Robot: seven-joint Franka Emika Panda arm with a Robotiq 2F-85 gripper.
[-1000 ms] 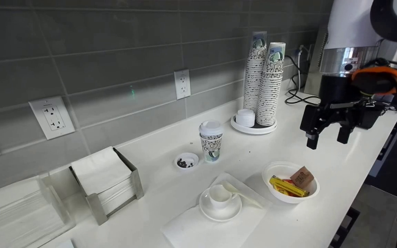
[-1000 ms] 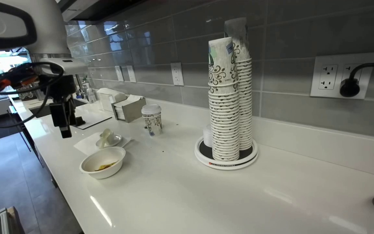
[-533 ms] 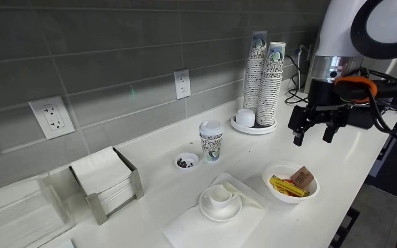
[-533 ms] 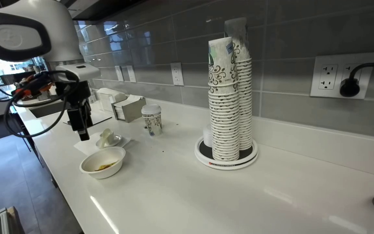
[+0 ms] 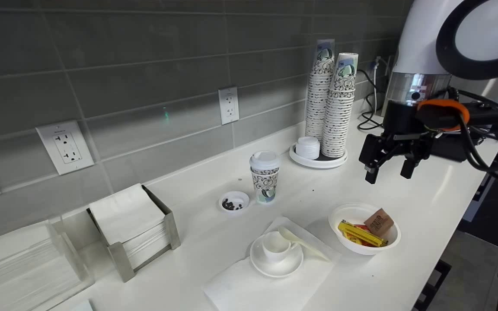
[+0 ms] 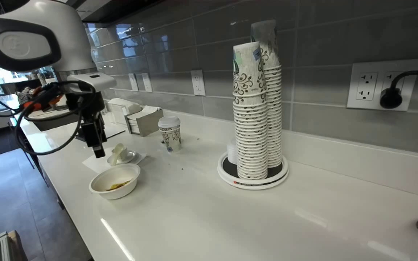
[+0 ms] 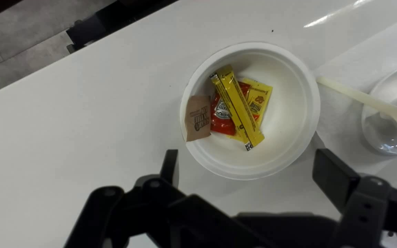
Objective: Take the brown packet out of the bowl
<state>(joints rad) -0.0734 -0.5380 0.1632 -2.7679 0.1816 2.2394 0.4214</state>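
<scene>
you're holding the gripper (image 5: 388, 174) spread and empty; the brown packet (image 7: 197, 119) is leaning inside the bowl (image 7: 289, 113), so grasping and lifting it out are awaiting you.

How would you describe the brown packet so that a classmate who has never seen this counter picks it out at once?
On the white counter, find the round white bowl near the cup on its saucer. Inside, at one side, is the brown packet. Its flat brown face with dark lettering sets it apart from the red packet and yellow packets.
</scene>
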